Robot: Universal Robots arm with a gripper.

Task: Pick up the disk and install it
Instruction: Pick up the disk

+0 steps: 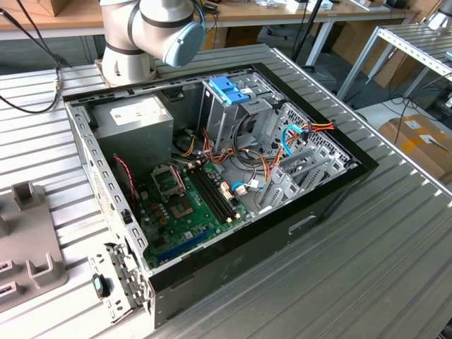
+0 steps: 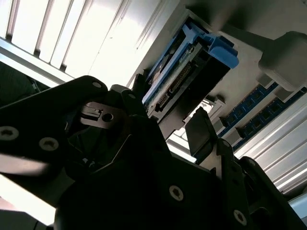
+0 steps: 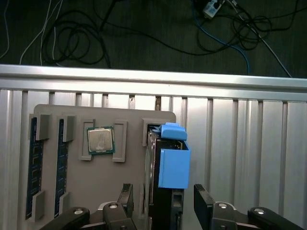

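Exterior high, oblique; both wrist views share disk [image 3: 171, 165] [image 2: 189, 72].

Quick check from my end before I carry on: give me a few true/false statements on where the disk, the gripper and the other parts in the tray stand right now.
1. The disk stands on edge in a slot of the grey tray. True.
2. The gripper is shut on the disk. False: its fingers flank the disk, with gaps showing in the first wrist view.
3. A processor chip lies in the tray beside the disk. True.
4. The disk is mounted inside the computer case. False: it is in the tray, on the ribbed table.
5. Two memory sticks lie in the tray. True.
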